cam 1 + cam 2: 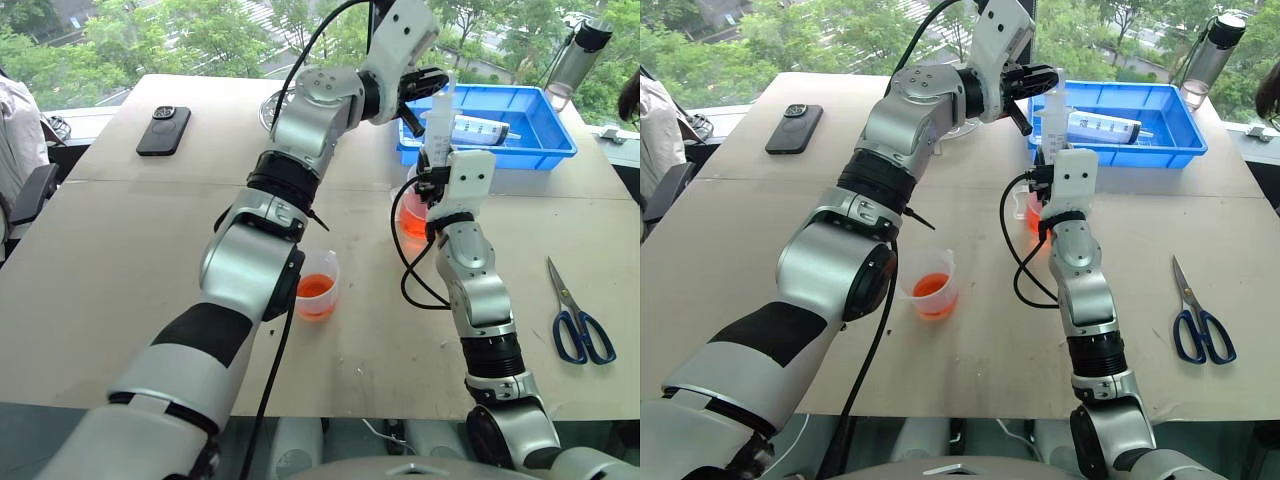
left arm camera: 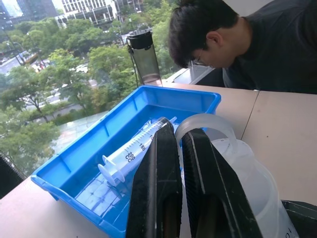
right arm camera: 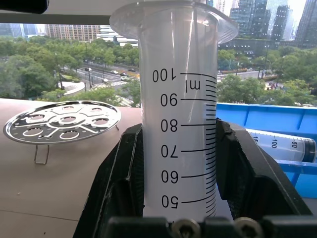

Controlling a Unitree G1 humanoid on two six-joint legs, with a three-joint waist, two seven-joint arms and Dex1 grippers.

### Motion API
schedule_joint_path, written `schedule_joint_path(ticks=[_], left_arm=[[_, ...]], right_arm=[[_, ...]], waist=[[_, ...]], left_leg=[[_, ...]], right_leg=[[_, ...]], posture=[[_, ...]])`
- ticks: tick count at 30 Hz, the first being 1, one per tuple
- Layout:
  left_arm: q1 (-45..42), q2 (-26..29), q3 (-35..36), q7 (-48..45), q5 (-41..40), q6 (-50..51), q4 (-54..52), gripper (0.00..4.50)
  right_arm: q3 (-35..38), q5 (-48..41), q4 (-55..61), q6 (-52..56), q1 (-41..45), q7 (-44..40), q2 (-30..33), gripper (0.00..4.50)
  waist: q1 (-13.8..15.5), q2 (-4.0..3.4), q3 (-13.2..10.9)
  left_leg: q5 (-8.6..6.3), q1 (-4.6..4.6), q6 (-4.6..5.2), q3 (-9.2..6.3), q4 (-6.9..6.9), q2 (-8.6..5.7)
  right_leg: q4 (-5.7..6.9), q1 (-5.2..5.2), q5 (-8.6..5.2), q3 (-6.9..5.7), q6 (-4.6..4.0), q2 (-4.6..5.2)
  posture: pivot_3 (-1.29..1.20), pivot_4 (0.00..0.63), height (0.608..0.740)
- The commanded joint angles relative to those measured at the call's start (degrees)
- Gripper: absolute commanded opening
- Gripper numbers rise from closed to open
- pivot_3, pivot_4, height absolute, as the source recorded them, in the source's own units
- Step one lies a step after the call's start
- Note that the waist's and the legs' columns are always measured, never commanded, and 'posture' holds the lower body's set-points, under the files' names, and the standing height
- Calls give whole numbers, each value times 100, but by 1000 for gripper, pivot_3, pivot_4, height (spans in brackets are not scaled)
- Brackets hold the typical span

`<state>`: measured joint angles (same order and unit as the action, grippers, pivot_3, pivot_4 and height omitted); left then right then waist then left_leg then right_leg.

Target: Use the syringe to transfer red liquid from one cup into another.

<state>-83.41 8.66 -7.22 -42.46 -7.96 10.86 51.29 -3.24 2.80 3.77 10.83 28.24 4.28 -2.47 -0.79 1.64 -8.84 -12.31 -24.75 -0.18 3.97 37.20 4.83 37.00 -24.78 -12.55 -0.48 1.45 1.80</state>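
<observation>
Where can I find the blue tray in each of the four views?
Left eye view: the blue tray is at the upper right, on the far side of the table.
Right eye view: it is at the upper right again.
Left wrist view: it is left of centre, behind the black fingers.
Right wrist view: it is at the right edge, at mid height.
Shared landmark: the spare syringe lying inside the tray.

Head pair: looking forward and down over the table (image 1: 120, 250), sharing the blue tray (image 1: 545, 125).
Left wrist: facing the tray closely.
Right wrist: sitting tight against the syringe (image 3: 181, 114).
</observation>
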Motion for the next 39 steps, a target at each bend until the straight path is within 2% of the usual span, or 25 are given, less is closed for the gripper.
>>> schedule_joint_path(ticks=[1, 6, 10, 11, 12, 13, 15, 16, 19, 23, 28, 32, 36, 39], left_arm=[[-456, 96, 336, 345, 26, -314, -238, 0], [-390, 67, 327, 254, -6, -243, -309, 0], [-205, 83, 458, -232, -361, 275, -643, 0], [-170, 95, 474, -282, -375, 363, -722, 526], [-139, 106, 511, -341, -433, 540, -822, 680], [-108, 118, 547, -380, -484, 686, -922, 1021], [-44, 142, 651, -407, -604, 891, -1124, 2004], [-8, 162, 708, -423, -659, 975, -1245, 2348], [308, 371, 754, -811, -965, 1486, -2088, 3670], [961, 852, 910, -1015, -1432, 2203, -3478, 3765], [1627, 1436, 1476, -923, -2187, 3156, -4486, 3765], [1991, 1704, 1850, -628, -2572, 3660, -4757, 3765], [2557, 1893, 2044, -306, -2534, 3619, -4970, 3765], [2873, 1934, 2206, -97, -2593, 3554, -5035, 3765]], right_arm=[[-102, 11, 160, -34, -163, -96, -18, 1476], [-61, 8, 169, -161, -119, -93, -1, 1476], [5, -41, 191, -339, 14, -132, 46, 1476], [20, -62, 194, -377, 34, -143, 50, 1476], [39, -84, 198, -417, 58, -157, 56, 1476], [54, -96, 200, -458, 81, -176, 68, 1476], [89, -142, 196, -546, 128, -226, 86, 1476], [100, -158, 190, -572, 145, -242, 94, 1476], [132, -189, 182, -645, 179, -280, 115, 1475], [265, -305, 283, -749, 294, -391, 184, 1475], [432, -715, 621, -591, 521, -704, 318, 1475], [514, -1125, 841, -443, 639, -934, 324, 1475], [546, -1610, 868, -382, 727, -1216, 246, 1475], [532, -2416, 1160, -100, 858, -1653, 136, 1475]], waist=[[0, 0, 0], [-1, 0, 0], [-5, 0, 0], [-5, 0, 0], [-5, 0, 0], [-5, 0, 0], [-9, 0, 0], [-8, 0, 0], [-17, 0, 0], [-48, -2, -1], [-28, -2, -1], [-17, -1, 0], [1, 0, 1], [-4, 0, 0]], left_leg=[[0, 0, 0, 0, 0, 0], [0, 0, 0, 0, 0, 0], [0, -1, 0, 0, 0, 0], [0, 0, 0, 0, 0, 0], [0, 0, 0, 0, 0, 0], [0, 0, 0, 0, 0, 0], [0, 0, 0, 0, 0, 0], [0, 0, 0, 0, 0, 0], [0, 2, -1, 0, 0, 0], [1, 5, -2, -1, -1, 1], [2, 7, -3, -3, 12, 1], [2, 15, -3, -5, 15, 0], [1, 16, -2, -4, 21, -1], [1, 16, -2, -4, 23, -1]], right_leg=[[0, 0, 0, 0, 0, 0], [0, 0, 0, 0, 0, 0], [1, 0, 0, 0, 0, 0], [1, 0, 0, 0, 0, 0], [1, 0, 0, 0, 0, 0], [1, 0, 0, 0, 0, 0], [1, 0, 0, 0, 0, 0], [1, 0, 0, 0, 0, 0], [4, 0, 0, 2, 0, 0], [13, -1, 0, 7, 0, 0], [30, -2, 0, 6, 0, 1], [46, -1, 0, 7, 0, 1], [54, 1, 0, 7, 0, 2], [59, 1, 0, 7, 0, 3]], posture=[[0, 150, 725], [0, 150, 725], [0, 150, 725], [0, 150, 725], [0, 150, 725], [0, 150, 725], [0, 150, 725], [0, 150, 725], [0, 150, 725], [0, 150, 725], [0, 150, 725], [0, 150, 725], [0, 150, 725], [0, 150, 725]])
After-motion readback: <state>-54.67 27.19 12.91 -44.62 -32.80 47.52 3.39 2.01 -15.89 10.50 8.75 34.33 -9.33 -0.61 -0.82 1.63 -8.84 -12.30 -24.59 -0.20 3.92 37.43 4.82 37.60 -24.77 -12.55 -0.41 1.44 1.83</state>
